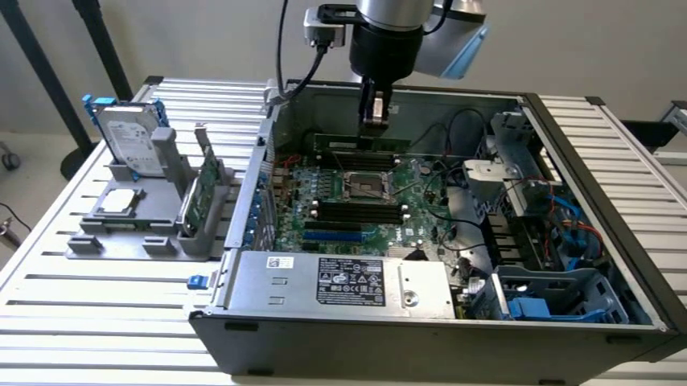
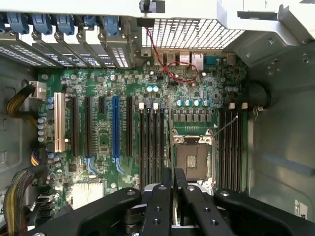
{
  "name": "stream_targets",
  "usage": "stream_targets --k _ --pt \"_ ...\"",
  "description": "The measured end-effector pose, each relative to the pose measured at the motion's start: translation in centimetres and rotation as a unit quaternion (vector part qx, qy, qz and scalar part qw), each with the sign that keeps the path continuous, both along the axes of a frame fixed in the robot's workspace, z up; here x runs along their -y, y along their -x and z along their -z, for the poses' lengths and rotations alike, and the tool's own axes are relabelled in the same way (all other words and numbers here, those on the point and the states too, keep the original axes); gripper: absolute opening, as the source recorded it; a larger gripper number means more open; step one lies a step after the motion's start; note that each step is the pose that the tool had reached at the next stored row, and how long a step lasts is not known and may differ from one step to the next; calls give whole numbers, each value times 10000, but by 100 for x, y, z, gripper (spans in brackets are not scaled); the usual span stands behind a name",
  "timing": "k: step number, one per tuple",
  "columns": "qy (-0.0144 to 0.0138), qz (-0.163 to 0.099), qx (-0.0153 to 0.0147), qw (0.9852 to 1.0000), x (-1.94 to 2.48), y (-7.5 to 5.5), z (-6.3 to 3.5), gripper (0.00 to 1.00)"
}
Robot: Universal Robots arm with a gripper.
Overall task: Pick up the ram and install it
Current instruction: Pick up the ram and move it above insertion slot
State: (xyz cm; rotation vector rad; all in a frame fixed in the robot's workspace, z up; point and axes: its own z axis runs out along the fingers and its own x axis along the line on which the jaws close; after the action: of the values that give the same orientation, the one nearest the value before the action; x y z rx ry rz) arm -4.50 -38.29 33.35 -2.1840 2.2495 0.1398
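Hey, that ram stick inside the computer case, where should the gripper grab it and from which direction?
Grip the ram on its upper long edge near mid-length, coming down from above, a finger on each flat face. It stands on edge, long and thin, so a centred pinch should balance it and leave the lower edge free. The gripper appears to hold it that way.

Matt black gripper, matt green ram, metal case

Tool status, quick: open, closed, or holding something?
Tool: closed on the ram, over the motherboard.
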Motion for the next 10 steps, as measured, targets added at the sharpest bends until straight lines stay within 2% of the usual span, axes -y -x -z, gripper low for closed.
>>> stream_targets --k 3,5,8,9,10 --pt "35 68 19 10000 -2 -17 22 14" --pt "56 127 53 9999 -2 -19 32 14" --pt "93 201 119 9997 -3 -19 46 14" --pt "98 207 132 9997 -3 -19 51 14" --pt "98 207 132 9996 -2 -19 51 14"
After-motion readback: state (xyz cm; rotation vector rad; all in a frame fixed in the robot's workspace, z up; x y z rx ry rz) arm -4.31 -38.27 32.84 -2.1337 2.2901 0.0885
